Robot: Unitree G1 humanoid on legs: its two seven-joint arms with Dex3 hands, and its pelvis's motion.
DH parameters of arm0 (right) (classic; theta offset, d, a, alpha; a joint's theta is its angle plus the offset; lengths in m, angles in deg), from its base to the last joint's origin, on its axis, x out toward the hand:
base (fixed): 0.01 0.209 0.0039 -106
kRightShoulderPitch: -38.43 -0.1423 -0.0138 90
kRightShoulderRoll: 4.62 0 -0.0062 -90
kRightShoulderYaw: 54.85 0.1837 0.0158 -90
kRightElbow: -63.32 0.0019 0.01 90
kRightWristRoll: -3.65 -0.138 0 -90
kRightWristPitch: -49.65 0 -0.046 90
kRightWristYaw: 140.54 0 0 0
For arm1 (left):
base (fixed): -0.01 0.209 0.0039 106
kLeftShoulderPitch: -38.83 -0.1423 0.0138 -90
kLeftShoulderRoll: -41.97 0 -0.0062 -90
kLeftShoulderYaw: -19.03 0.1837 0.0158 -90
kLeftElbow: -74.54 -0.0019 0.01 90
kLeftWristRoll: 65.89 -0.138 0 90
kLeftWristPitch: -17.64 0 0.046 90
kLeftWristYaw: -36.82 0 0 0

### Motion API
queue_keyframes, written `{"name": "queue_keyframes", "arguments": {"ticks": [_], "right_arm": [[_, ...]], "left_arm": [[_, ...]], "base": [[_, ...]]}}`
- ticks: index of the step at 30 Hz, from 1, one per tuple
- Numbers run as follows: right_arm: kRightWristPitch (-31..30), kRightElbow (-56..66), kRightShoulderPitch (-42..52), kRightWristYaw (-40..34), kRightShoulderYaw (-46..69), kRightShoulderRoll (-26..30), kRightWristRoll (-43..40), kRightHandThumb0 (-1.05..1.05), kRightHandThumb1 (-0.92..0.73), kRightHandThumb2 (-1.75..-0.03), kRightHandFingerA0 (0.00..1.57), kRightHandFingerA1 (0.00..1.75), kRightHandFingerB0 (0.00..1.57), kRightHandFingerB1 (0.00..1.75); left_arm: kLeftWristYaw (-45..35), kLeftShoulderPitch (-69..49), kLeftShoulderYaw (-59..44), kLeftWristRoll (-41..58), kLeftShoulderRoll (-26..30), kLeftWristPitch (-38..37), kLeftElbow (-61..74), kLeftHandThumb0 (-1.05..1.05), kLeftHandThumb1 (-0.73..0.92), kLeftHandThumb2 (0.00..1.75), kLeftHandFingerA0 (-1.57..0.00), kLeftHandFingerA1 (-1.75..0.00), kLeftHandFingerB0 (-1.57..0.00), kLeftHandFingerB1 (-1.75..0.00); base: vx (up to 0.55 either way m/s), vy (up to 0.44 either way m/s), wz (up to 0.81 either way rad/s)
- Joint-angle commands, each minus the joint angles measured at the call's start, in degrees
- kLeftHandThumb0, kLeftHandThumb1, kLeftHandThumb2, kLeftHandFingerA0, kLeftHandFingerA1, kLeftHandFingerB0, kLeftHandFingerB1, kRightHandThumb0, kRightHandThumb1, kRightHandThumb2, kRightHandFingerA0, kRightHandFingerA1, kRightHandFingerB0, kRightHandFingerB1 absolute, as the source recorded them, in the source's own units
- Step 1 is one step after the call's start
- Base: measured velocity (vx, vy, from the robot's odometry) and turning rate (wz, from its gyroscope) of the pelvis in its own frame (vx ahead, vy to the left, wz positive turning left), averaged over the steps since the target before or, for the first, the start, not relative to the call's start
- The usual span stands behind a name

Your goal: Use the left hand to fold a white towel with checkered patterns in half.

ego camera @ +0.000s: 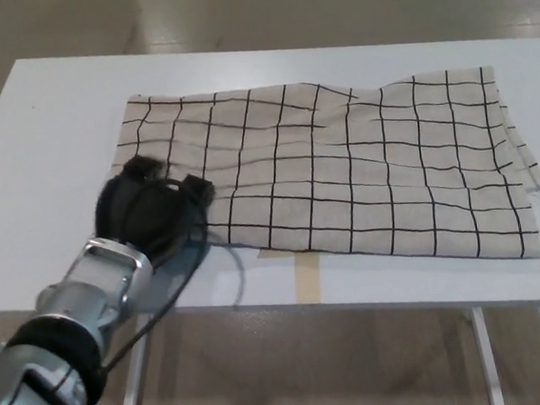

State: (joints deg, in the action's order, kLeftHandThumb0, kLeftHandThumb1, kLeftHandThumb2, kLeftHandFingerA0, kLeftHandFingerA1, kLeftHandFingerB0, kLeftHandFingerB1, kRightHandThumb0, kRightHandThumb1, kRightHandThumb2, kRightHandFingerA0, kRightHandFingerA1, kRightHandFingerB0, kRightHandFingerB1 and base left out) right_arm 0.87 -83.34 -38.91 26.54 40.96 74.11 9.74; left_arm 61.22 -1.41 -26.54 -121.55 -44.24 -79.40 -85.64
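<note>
Head view: one towel (344,171), one counter (47,167), one robot hand (151,212) visible, the left. Towel of soft cream-white cloth, gridded in thin black lines, roughly rectangular, lying flat on the counter with slight wrinkles near the far edge and layered edges showing at the right end. Long axis running left to right across the counter, short sides facing each end. Counter smooth, white, flat, with a strip of tan tape (306,274) at the near edge. Left robot hand black, resting on the towel's near left corner, fingers (195,188) curled down onto the cloth; whether actually gripping it, cannot tell. Silver forearm and a black cable trailing behind.
</note>
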Motion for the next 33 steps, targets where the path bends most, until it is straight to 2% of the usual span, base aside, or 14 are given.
{"name": "queue_keyframes", "arguments": {"ticks": [1, 2, 3, 7, 14, 21, 27, 33], "right_arm": [[-0.1, 1.0, 0.2, 0.4, 0.0, -0.3, -0.6, -0.47, -0.78, -0.66, 0.20, 0.30, 0.11, 0.23], [-0.1, 1.0, 0.0, 0.5, 0.1, -0.5, -1.0, -0.47, -0.78, -0.66, 0.20, 0.30, 0.11, 0.23], [-0.1, 0.9, -0.2, 0.6, 0.2, -0.6, -1.2, -0.47, -0.78, -0.66, 0.20, 0.30, 0.12, 0.23], [0.0, 0.7, -0.8, 1.0, 0.6, -0.8, -1.8, -0.47, -0.79, -0.65, 0.20, 0.30, 0.12, 0.23], [0.6, 0.8, -0.5, 5.0, 1.9, -1.7, -4.8, -0.46, -0.81, -0.67, 0.19, 0.31, 0.11, 0.24], [1.0, -0.3, -2.2, 3.5, 2.0, -1.3, -3.3, -0.46, -0.81, -0.67, 0.19, 0.31, 0.11, 0.24], [-0.3, 0.4, -2.0, 4.2, 2.0, -1.3, -3.8, -0.48, -0.81, -0.67, 0.19, 0.30, 0.11, 0.24], [-0.4, 0.3, -1.8, 4.1, 1.8, -0.9, -3.3, -0.48, -0.82, -0.66, 0.19, 0.30, 0.12, 0.23]], "left_arm": [[-1.2, -4.5, 0.0, 1.5, -3.5, -0.4, -3.0, -0.28, 0.56, 0.55, -0.77, -1.75, -0.74, -1.67], [-0.6, -4.8, -0.5, 2.0, -3.6, -0.3, -3.1, -0.27, 0.59, 0.54, -0.77, -1.75, -0.65, -1.75], [-0.6, -4.8, -0.7, 2.2, -3.6, -0.1, -3.1, -0.25, 0.62, 0.55, -0.75, -1.75, -0.57, -1.75], [0.3, -5.4, -1.8, 3.1, -2.4, -1.4, -2.6, -0.22, 0.65, 0.56, -0.72, -1.75, -0.51, -1.75], [5.1, -6.9, -6.0, 6.5, 4.2, -5.5, -1.8, -0.21, 0.69, 0.56, -0.75, -1.75, -0.57, -1.75], [7.7, -5.2, -10.7, 9.0, 11.4, -9.5, -2.0, -0.20, 0.70, 0.56, -0.74, -1.75, -0.57, -1.75], [8.3, -2.7, -13.2, 9.4, 17.4, -10.0, -2.8, -0.20, 0.69, 0.56, -0.75, -1.75, -0.57, -1.75], [6.7, 0.2, -15.1, 9.9, 20.3, -10.7, -2.0, -0.22, 0.69, 0.55, -0.76, -1.75, -0.60, -1.75]], "base": [[0.00, 0.000, 0.00], [0.00, 0.000, 0.00], [0.00, 0.000, 0.00], [0.00, 0.000, 0.00], [0.00, 0.000, 0.00], [0.00, 0.000, 0.00], [0.00, 0.000, 0.00], [0.00, 0.000, 0.00]]}}
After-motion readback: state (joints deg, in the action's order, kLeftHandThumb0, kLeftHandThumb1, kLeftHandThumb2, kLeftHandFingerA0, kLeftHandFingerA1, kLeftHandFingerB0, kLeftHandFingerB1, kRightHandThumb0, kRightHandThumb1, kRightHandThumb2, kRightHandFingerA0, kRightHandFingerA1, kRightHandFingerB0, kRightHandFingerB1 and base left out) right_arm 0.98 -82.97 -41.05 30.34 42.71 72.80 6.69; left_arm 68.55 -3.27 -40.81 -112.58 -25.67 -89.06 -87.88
